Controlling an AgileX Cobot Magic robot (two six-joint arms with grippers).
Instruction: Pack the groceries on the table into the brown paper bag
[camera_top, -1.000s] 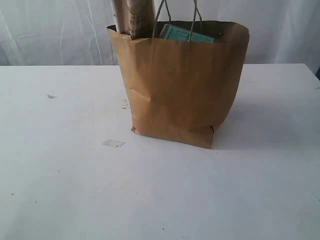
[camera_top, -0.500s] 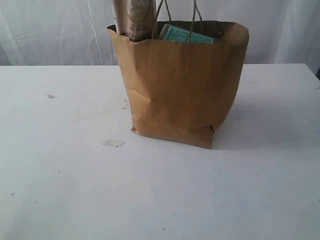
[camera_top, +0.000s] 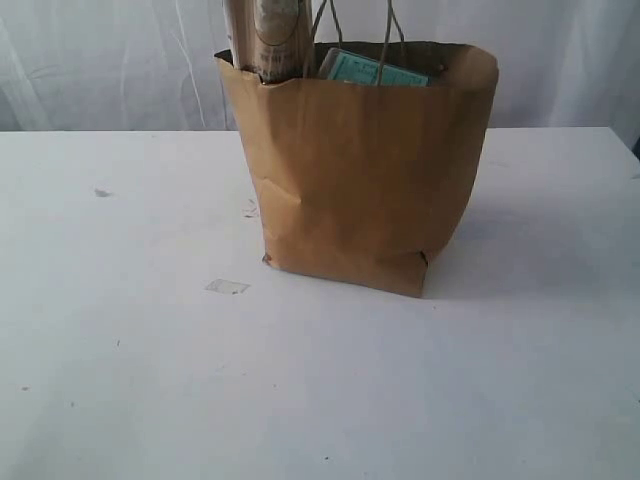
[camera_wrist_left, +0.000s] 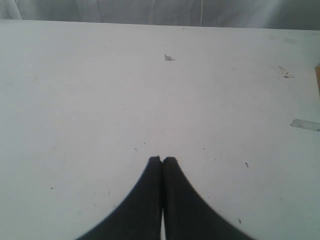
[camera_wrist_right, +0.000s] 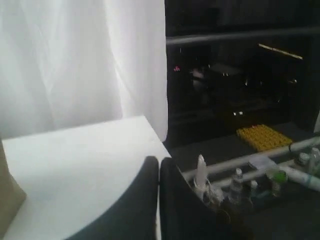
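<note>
The brown paper bag (camera_top: 360, 180) stands upright at upper centre of the exterior view on the table (camera_top: 130, 380), spaghetti pack (camera_top: 270, 38) and carton (camera_top: 370, 68) poking out; left gripper (camera_wrist_left: 161, 160) and right gripper (camera_wrist_right: 159, 162), both pinched together and empty, should probably park clear without nudging it.

I get soft, even light off curtain (camera_top: 100, 60); table (camera_top: 150, 380) bright, slightly washed. Brown paper bag (camera_top: 360, 180) throws faint shadow toward right-arm side. Beyond right gripper (camera_wrist_right: 159, 161), room dim, grainy, perhaps underexposed.
</note>
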